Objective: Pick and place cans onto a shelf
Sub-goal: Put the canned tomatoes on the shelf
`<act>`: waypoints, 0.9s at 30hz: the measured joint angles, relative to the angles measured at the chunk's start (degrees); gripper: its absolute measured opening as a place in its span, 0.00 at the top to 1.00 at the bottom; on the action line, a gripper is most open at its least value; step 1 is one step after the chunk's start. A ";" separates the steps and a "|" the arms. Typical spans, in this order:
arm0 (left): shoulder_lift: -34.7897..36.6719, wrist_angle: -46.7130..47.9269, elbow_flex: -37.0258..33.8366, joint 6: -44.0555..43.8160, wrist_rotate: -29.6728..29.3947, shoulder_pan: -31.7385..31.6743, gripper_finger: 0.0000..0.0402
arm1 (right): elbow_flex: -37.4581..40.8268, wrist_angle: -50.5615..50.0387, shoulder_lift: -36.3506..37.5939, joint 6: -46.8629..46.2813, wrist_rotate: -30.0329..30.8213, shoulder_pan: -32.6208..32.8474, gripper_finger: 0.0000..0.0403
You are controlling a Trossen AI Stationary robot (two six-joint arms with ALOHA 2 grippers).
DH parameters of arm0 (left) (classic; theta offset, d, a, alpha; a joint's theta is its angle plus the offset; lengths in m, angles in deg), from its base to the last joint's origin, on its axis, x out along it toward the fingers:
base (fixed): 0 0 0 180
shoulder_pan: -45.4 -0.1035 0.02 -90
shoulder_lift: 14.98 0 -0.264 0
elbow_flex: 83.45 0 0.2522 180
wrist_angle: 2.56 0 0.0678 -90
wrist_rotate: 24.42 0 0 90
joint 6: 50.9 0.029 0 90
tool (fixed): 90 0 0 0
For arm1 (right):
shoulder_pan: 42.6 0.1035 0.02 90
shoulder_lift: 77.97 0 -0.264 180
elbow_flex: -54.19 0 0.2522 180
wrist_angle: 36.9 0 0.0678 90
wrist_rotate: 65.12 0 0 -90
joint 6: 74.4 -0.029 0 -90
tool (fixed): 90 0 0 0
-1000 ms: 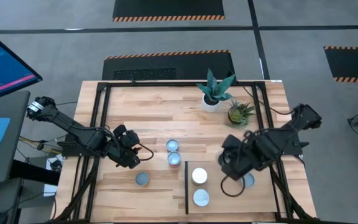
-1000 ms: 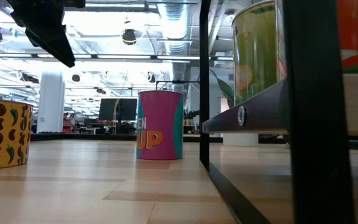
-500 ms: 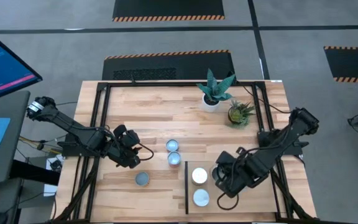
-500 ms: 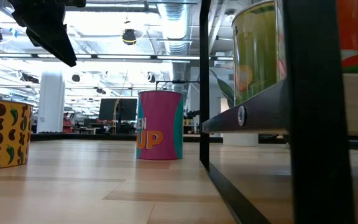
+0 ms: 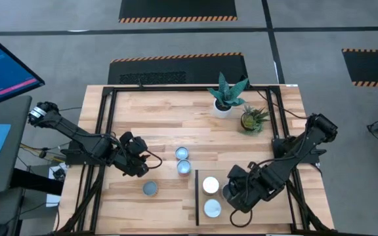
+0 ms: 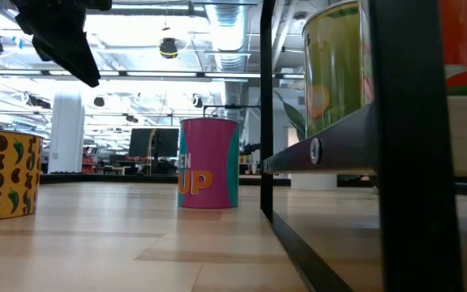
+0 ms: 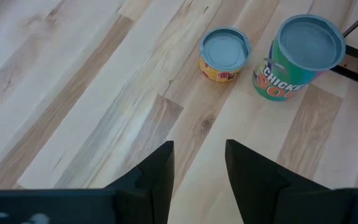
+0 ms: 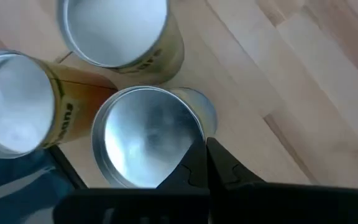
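My right gripper (image 5: pixel 231 192) is over the shelf (image 5: pixel 197 196), shut on a can with a silvery top (image 8: pixel 145 140), beside two white-topped cans (image 5: pixel 210 185) (image 5: pixel 212 208) that stand on the shelf. My left gripper (image 7: pixel 197 165) is open and empty over bare tabletop at the left. Two blue-topped cans (image 5: pixel 182 153) (image 5: pixel 184 168) stand at the table's middle and also show in the left wrist view (image 7: pixel 224 55) (image 7: pixel 303 56). A third can (image 5: pixel 150 189) stands near the front. My right gripper has its two fingers (image 8: pixel 219 165) closed together on the can's top rim (image 8: pixel 199 138), at one side of the can. The fingers come from above, slanting. The can stays upright; whether it is lifted or stands on the shelf cannot be told.
Two potted plants (image 5: pixel 227 95) (image 5: pixel 253 119) stand at the far right of the table. A black frame (image 5: pixel 104 131) runs around the tabletop. The low view shows a pink can (image 6: pixel 209 162), a yellow can (image 6: pixel 2 174) and the raised shelf's edge (image 6: pixel 323 150).
My right gripper has gone toward the table's near edge, taking the silvery-topped can to beside the two cans on the shelf.
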 joint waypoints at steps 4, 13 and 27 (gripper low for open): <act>0.00 -0.01 0.00 -0.73 0.02 -0.36 0.67 | 0.00 -0.81 0.00 0.12 0.19 -0.05 0.99; 0.00 -0.02 0.00 -0.78 0.04 -1.79 0.67 | 0.00 -1.07 0.00 0.12 -0.82 -0.07 0.90; 0.00 -0.01 0.00 -0.78 0.09 -2.12 0.67 | 0.00 -4.07 0.00 1.28 -1.21 -2.09 0.82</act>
